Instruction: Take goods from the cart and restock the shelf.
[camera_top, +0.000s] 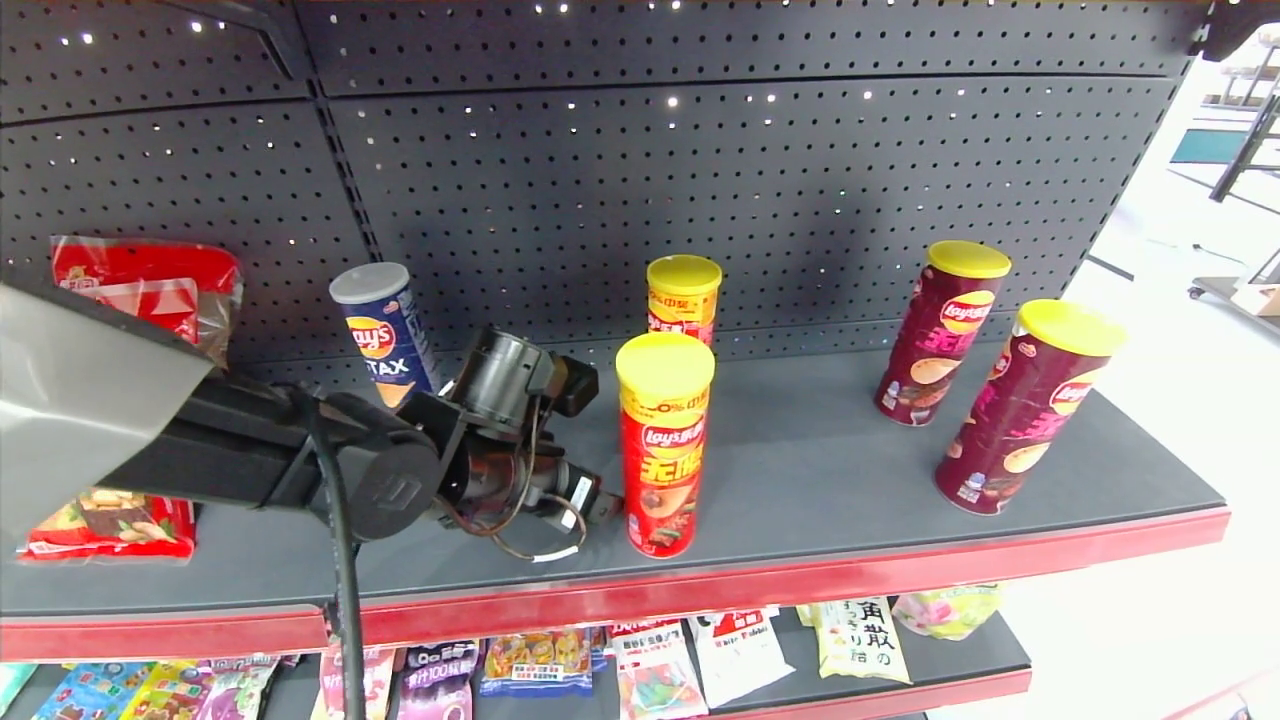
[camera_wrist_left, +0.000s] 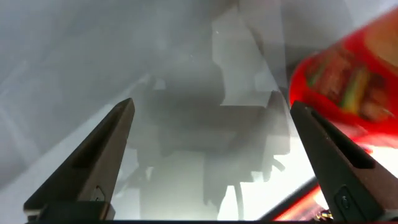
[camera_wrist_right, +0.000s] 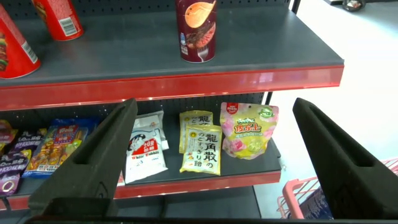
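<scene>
So, I'd say the placing step is about done. The left gripper (camera_wrist_left: 211, 104) has its fingers spread wide with nothing between them, parked right beside the red can (camera_top: 662, 450) at its 9 o'clock. That can stands upright near the front edge of the shelf (camera_top: 820, 470). The right gripper (camera_wrist_right: 214, 102) is spread and empty too, facing the lower shelves. Next move, my guess: back the left arm straight out without clipping the can, then head to the cart for another item.
</scene>
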